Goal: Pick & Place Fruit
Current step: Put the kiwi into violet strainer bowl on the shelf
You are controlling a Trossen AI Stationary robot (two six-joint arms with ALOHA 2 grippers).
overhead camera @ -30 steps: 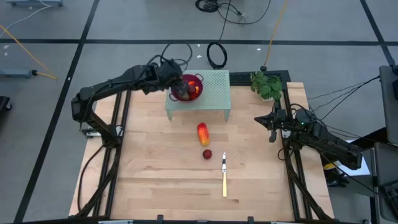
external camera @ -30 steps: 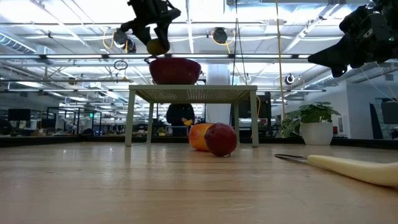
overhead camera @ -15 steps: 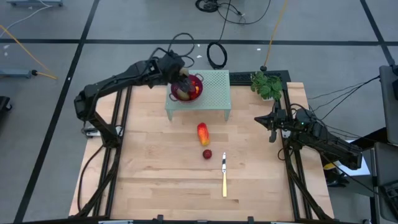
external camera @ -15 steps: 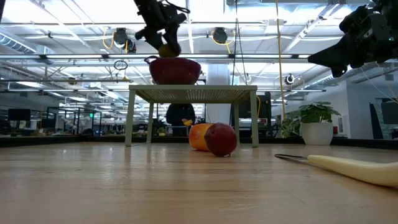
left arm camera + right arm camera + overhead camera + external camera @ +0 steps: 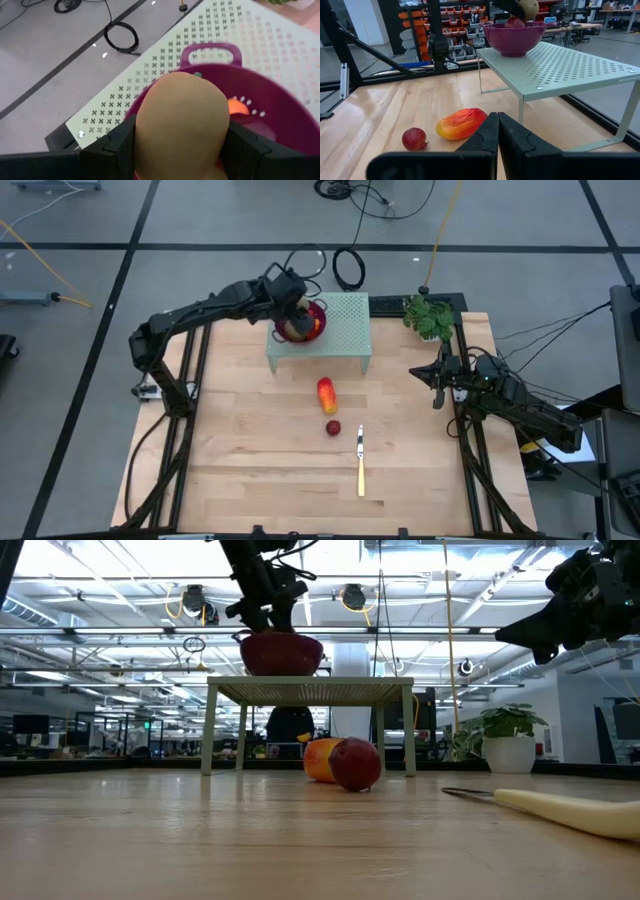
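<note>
A purple colander bowl [image 5: 308, 320] stands on a pale green perforated stand [image 5: 340, 330] at the table's far side. My left gripper [image 5: 292, 315] is above the bowl's left part, shut on a brown oval fruit [image 5: 182, 120]. The bowl holds a dark red ball [image 5: 514, 22] and orange pieces [image 5: 239, 106]. On the table in front of the stand lie a red-orange-yellow oblong fruit [image 5: 326, 393] and a dark red ball [image 5: 332, 427]. My right gripper [image 5: 437, 385] waits shut at the table's right edge. My left gripper pinches the brown oval fruit between its two fingers [image 5: 117, 145], one on each of the fruit's long sides [image 5: 142, 125]. The fingers slant down from the table's left. The fruit sits over the bowl's inside [image 5: 527, 7]; whether it touches what lies there, I cannot tell.
A yellow-handled knife [image 5: 360, 460] lies on the table right of the dark red ball, pointing at the far edge. A potted plant [image 5: 428, 315] stands at the far right corner. Bare wood spreads across the near half of the table.
My left gripper has carried the brown fruit toward the table's right and down, from beside the bowl's left rim to over the bowl, rolling its wrist on the way. Its fingers have stayed shut on the fruit.
</note>
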